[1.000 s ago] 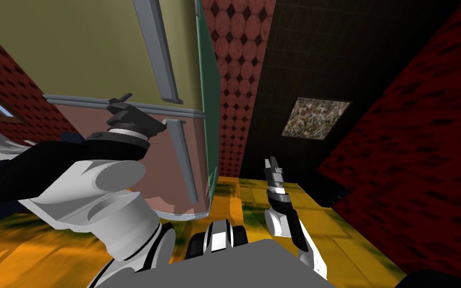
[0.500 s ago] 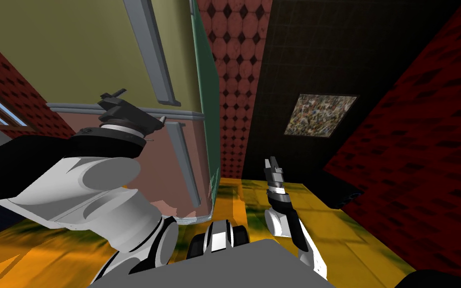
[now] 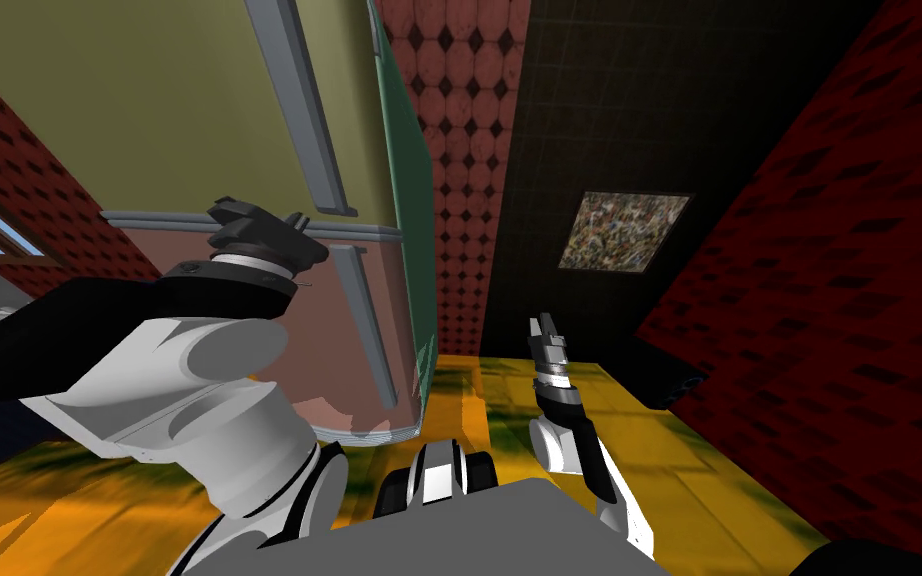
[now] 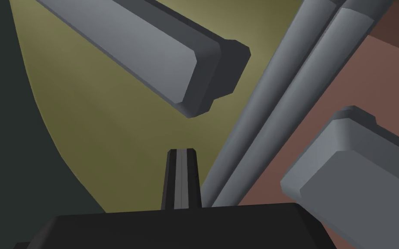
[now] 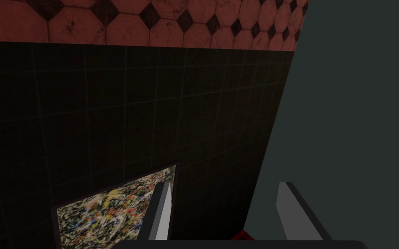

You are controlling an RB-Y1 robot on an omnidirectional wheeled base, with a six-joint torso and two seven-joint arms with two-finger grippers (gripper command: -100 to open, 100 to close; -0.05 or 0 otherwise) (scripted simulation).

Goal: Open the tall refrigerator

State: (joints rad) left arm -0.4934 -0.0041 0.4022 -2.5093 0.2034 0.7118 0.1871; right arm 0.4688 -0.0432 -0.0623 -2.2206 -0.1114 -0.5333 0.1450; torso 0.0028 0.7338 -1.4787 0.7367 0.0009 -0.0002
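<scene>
The tall refrigerator [image 3: 149, 100] stands close on my left, with an olive upper door [image 4: 86, 108] and a pinkish lower door [image 3: 324, 335]. A grey band [image 4: 281, 99] divides the two doors. The upper door's grey handle [image 3: 299, 110] ends just above that band, and the lower handle [image 3: 369, 320] starts below it. My left gripper [image 3: 297, 220] is at the band beside the handles. In the left wrist view the left gripper [image 4: 181, 153] is shut on nothing, just below the upper handle's end [image 4: 194, 73]. My right gripper [image 3: 546, 325] hangs open over the floor.
The refrigerator's teal side [image 3: 411, 200] faces a strip of red tiled wall [image 3: 464, 150]. A speckled picture [image 3: 624, 232] hangs on the dark wall ahead. A dark red wall [image 3: 849, 250] closes the right. Yellow floor [image 3: 709, 470] lies between them.
My left gripper's fingers have gone from spread to pressed together, with nothing between them. The hand has shifted a little along the band. The right arm has stayed put.
</scene>
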